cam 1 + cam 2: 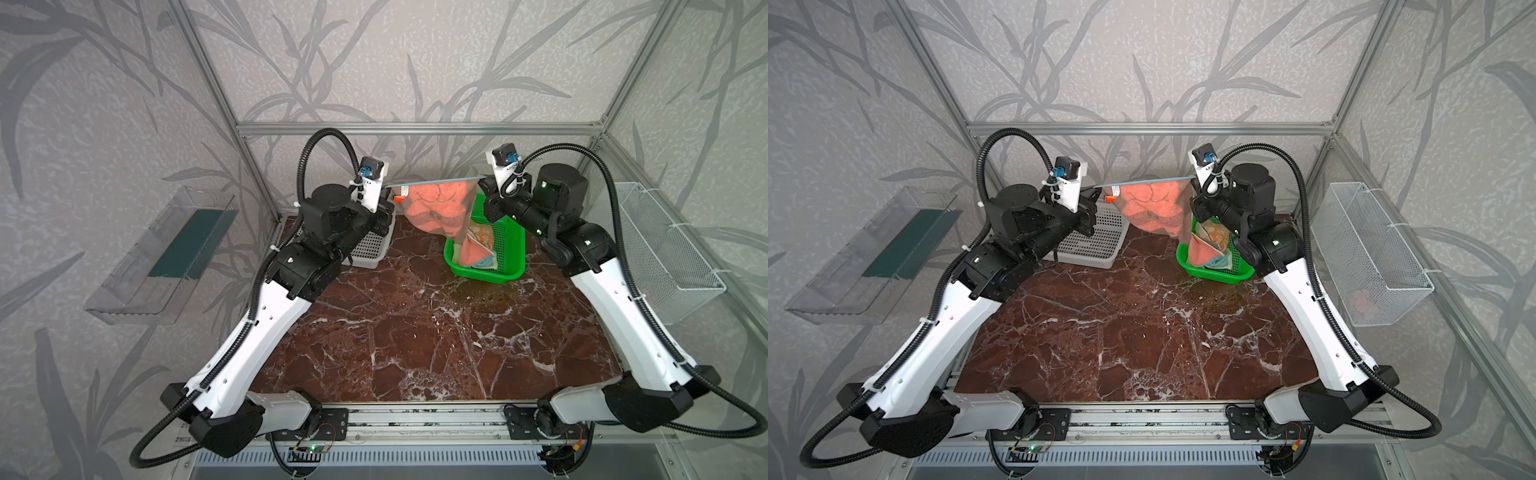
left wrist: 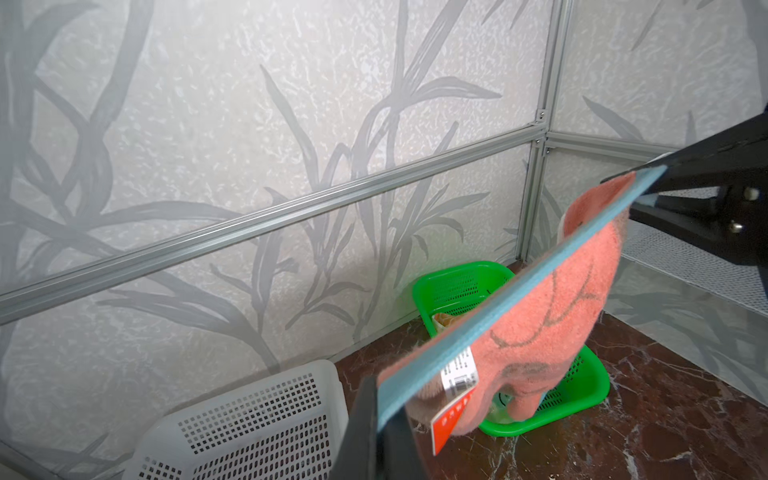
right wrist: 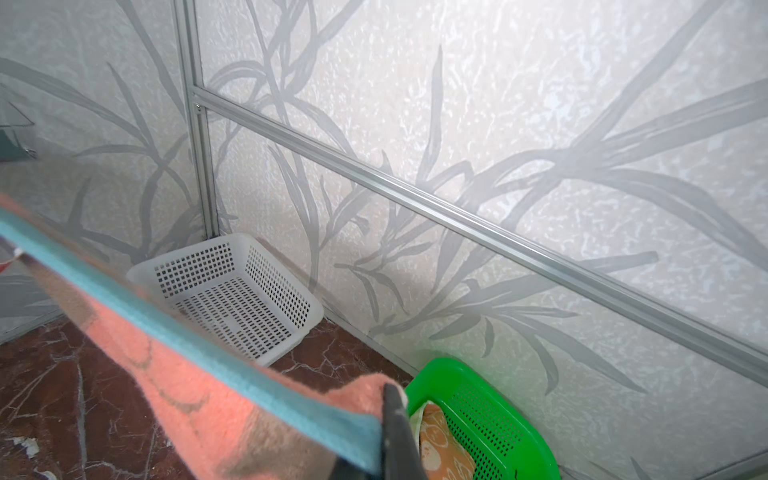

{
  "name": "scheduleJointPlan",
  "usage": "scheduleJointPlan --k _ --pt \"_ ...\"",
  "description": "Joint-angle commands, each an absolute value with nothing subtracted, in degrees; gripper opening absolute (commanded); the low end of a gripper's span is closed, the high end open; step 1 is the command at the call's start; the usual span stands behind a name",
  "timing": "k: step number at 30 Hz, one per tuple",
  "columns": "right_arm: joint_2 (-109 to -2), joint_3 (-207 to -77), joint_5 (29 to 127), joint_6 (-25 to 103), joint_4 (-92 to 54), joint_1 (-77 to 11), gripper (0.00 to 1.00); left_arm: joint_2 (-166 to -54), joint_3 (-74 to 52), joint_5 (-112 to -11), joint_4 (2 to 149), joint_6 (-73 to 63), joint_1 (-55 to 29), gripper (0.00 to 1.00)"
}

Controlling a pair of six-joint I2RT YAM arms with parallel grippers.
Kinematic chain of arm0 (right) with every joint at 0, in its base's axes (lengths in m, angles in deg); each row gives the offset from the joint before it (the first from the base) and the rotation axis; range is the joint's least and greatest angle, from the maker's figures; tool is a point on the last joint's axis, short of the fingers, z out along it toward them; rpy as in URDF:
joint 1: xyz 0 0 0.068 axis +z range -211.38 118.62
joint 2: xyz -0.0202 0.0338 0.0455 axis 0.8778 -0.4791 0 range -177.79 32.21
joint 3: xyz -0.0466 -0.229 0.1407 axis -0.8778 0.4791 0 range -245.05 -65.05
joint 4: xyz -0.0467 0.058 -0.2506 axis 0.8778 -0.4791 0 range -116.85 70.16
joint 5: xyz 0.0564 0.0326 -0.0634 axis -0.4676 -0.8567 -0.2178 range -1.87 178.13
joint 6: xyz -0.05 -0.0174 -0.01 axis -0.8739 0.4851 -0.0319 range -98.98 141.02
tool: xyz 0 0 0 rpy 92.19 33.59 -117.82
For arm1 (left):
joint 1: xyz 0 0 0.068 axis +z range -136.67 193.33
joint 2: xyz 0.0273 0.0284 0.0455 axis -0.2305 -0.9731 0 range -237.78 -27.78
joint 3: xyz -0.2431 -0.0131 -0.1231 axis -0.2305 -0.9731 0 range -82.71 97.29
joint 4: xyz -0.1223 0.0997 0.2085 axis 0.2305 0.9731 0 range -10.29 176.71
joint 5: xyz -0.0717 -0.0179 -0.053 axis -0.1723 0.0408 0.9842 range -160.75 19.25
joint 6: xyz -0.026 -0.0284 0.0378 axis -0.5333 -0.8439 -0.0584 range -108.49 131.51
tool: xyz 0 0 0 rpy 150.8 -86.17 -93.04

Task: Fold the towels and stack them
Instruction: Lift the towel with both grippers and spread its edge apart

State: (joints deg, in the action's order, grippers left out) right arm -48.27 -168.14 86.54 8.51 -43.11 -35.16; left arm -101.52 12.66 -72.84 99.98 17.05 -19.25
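Note:
A salmon-pink towel [image 1: 436, 203] [image 1: 1154, 203] with brown lines and a light-blue edge hangs stretched in the air over the back of the table. My left gripper [image 1: 390, 190] [image 1: 1097, 191] [image 2: 382, 415] is shut on its left top corner, beside a white and red tag [image 2: 457, 386]. My right gripper [image 1: 482, 181] [image 1: 1192, 179] [image 3: 390, 424] is shut on the right top corner. The towel's [image 2: 552, 332] [image 3: 166, 395] lower tip dips into the green basket [image 1: 513, 266] [image 1: 1239, 274]. An orange towel [image 1: 482, 237] [image 1: 1214, 235] [image 3: 440, 449] with cream faces lies in that basket.
A white perforated basket [image 1: 370, 249] [image 1: 1096, 249] [image 2: 249, 424] [image 3: 232, 291] stands at the back left, partly under my left arm. A wire basket [image 1: 665, 249] [image 1: 1370, 257] hangs on the right wall and a clear shelf [image 1: 166, 249] on the left wall. The back wall is close.

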Motion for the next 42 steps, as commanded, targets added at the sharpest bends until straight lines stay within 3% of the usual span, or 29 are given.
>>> scheduleJointPlan --k 1,11,30,42 --pt "-45.42 -171.13 86.63 8.19 -42.85 -36.33 0.0 -97.63 16.46 -73.33 102.44 16.92 -18.39 0.0" --pt "-40.88 -172.09 82.8 8.52 -42.83 -36.39 0.0 -90.14 15.22 -70.61 100.71 15.13 -18.38 0.0" --pt "-34.45 -156.23 80.3 10.64 -42.11 -36.34 0.0 -87.0 7.17 -78.44 104.54 15.3 -18.33 0.0" --pt "-29.06 -154.51 75.79 10.87 -47.24 -36.24 0.0 -83.36 6.06 -68.54 106.63 12.41 -18.38 0.0"
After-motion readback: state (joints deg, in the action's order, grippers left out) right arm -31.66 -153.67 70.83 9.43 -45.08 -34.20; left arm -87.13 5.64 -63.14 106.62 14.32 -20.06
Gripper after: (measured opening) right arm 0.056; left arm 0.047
